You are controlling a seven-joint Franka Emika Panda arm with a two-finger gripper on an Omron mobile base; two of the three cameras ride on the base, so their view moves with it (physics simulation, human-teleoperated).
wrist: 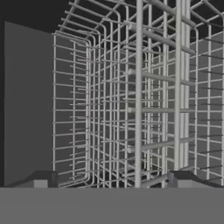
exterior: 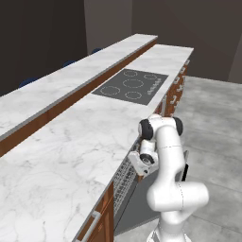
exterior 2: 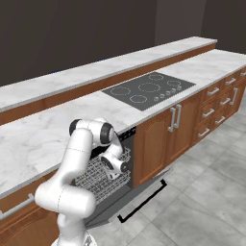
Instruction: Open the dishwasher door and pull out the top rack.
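Observation:
The dishwasher door [exterior 2: 146, 192] hangs open, tilted down toward the floor, and its black bar handle [exterior 2: 144, 204] faces the room. The door's dark grey panel [exterior: 139, 208] also shows below the counter edge. The top rack [exterior 2: 93, 178], a light grey wire basket [exterior: 124, 178], sits in the opening under the counter. My gripper [exterior 2: 116, 172] is right at the rack's front wires [wrist: 140, 87]. It is open, its two dark fingertips [wrist: 41, 181] spread wide with a vertical rack wire between them, and I cannot tell if they touch it.
The marble counter [exterior: 71, 156] overhangs the dishwasher, with a black cooktop [exterior 2: 149, 90] further along. Brown cabinet fronts with silver handles [exterior 2: 174, 118] stand to the right of the opening. Grey tiled floor [exterior 2: 202, 202] lies in front of the door.

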